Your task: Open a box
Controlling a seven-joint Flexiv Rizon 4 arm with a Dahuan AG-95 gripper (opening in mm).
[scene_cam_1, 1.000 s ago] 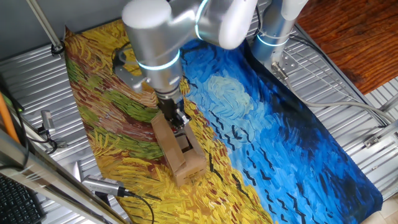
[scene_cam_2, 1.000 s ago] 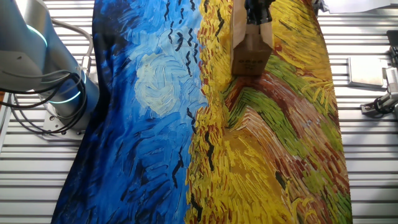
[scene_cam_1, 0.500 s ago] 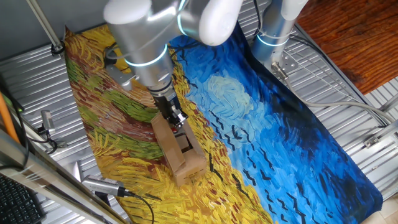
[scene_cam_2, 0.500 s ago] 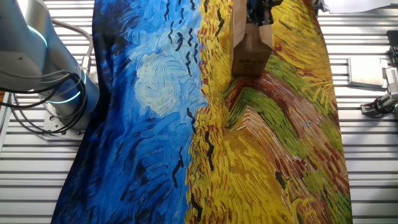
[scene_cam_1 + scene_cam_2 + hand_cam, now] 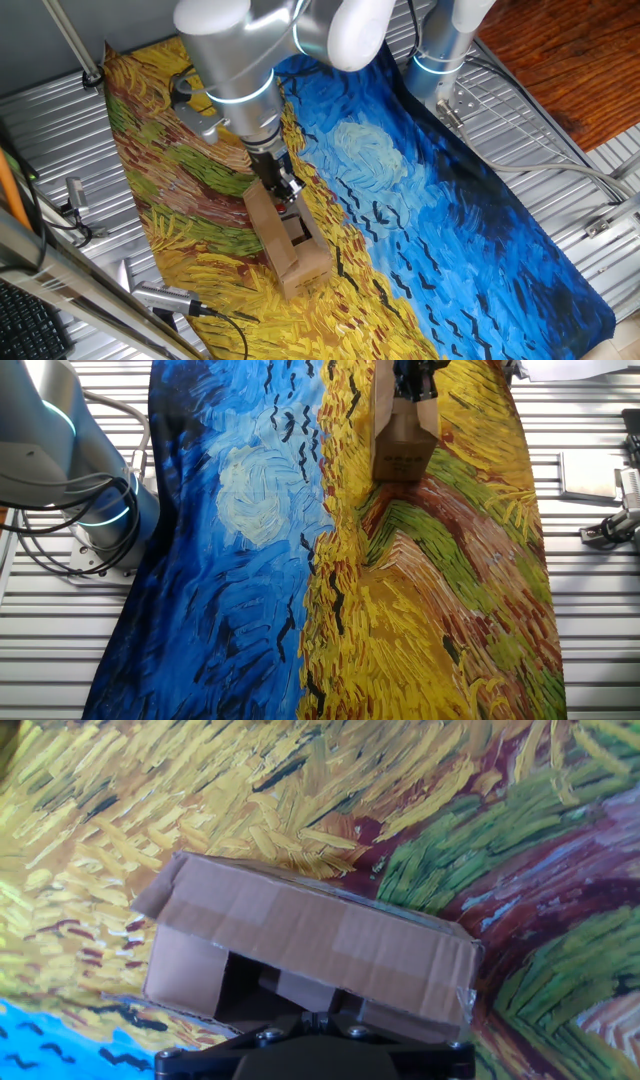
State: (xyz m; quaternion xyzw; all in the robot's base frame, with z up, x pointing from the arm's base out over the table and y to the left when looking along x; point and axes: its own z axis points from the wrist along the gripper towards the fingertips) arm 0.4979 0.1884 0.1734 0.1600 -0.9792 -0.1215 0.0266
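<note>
The box [image 5: 287, 240] is lying on the painted cloth [image 5: 450, 220], directly beneath the gripper [image 5: 283, 188], whose tip is reaching into its open top; jaw spacing cannot be determined. Dark print on the box end is showing but illegible.

Just under the black claw [image 5: 288, 192] lies matt brown cardboard – the box [image 5: 300, 945] – on a painted-looking cloth [image 5: 420, 220]; beyond it, ribbed metal table [image 5: 560, 150].

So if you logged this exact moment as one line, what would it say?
task: open box | end effector: at box top, grip unclear | box: on painted cloth, one long flap raised
</note>
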